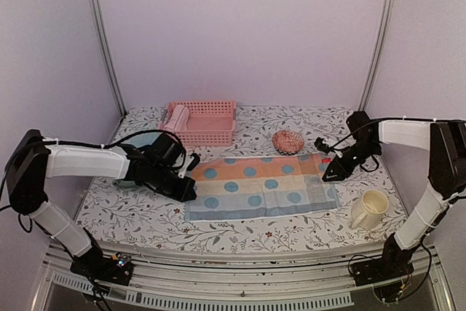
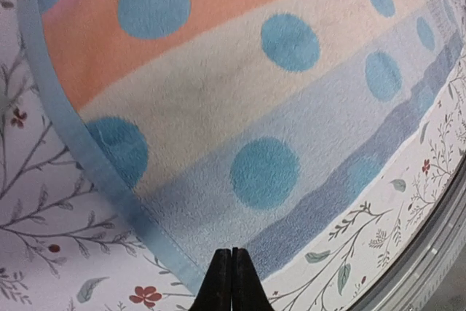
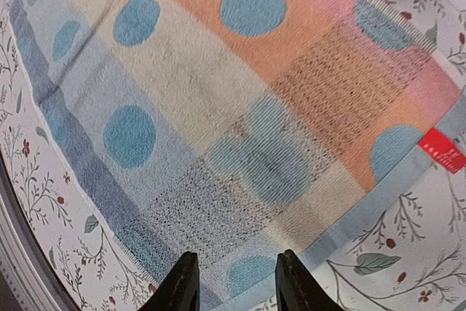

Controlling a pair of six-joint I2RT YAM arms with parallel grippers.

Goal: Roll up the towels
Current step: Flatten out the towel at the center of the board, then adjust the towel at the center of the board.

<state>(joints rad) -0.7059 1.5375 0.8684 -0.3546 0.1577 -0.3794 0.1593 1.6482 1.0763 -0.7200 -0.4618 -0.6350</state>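
Floral-print table point(image 1: 145, 216), seen from above: a striped towel point(image 1: 258, 187) w/ blue spots lies spread flat at centre, orange band at the far side, cream in the middle, blue at the near side, long edges running left-right. L & R arms flank it. Left gripper point(image 1: 191, 193) sits low at the towel's left end, fingers pressed together over the pale blue hem near the front corner. Right gripper point(image 1: 329, 178) hangs at the towel's right end, fingers parted, nothing between them, tips just above the hem by the woven border. Pink slatted basket point(image 1: 211, 135) stands at the back, beyond the towel's left half, w/ a rolled pink towel point(image 1: 176, 116) at its left side. Cream mug point(image 1: 369, 210) stands near the front-right corner, apart from the towel. Small round patterned object point(image 1: 288, 141) rests just behind the towel's far edge. Red label point(image 3: 443, 149) at the towel's far-right corner
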